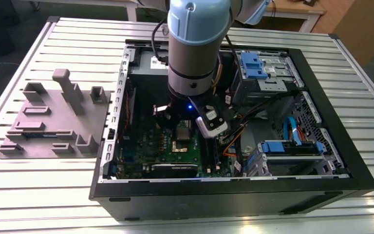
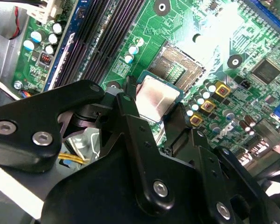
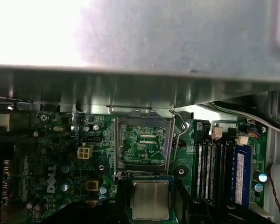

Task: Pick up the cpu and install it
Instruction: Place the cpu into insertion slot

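**Cpu clamped in the gripper, just short of the open socket**

In the second wrist view the gripper [image 2: 155, 106] is clenched on the cpu [image 2: 157, 98]. Its black fingers [image 2: 127, 116] press against two opposite edges of the chip. The cpu is held clear of the board, just beside the open socket [image 2: 179, 65] and not seated in it. In the first wrist view the cpu [image 3: 150, 199] sits below the socket [image 3: 143, 142], whose thin wire lever and metal frame stand raised.

The cpu is a small flat square with a brushed silver-grey metal top, rounded corners and a thin pale rim. The socket is a square recess of fine contacts in a dull metal frame. It is set in the glossy green motherboard [image 2: 177, 23], next to long black ribbed memory slots [image 2: 102, 32]. In the exterior view the arm reaches down into an open black computer case [image 1: 239, 200], which lies on a slatted metal table [image 1: 44, 185].
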Robot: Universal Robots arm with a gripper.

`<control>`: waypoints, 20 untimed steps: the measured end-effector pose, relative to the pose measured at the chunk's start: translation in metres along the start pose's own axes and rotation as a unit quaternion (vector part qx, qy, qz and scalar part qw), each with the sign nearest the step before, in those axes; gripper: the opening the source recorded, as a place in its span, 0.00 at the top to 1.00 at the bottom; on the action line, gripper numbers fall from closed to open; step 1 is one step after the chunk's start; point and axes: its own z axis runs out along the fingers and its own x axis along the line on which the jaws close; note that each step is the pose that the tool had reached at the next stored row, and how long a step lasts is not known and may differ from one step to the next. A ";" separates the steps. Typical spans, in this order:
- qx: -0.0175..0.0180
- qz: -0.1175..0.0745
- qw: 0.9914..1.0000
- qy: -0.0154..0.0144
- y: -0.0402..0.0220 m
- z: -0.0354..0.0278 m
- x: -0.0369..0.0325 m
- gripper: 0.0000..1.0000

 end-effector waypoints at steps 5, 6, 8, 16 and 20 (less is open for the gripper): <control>0.000 0.000 1.000 0.000 -0.0002 0.0085 0.0001 0.52; 0.001 0.000 1.000 0.000 -0.0004 0.0098 0.0002 0.52; 0.001 0.000 1.000 0.000 -0.0006 0.0108 0.0004 0.52; 0.002 0.000 1.000 0.000 -0.0001 -0.0052 0.0001 0.52; 0.002 0.000 1.000 0.000 -0.0052 -0.0051 0.0011 0.52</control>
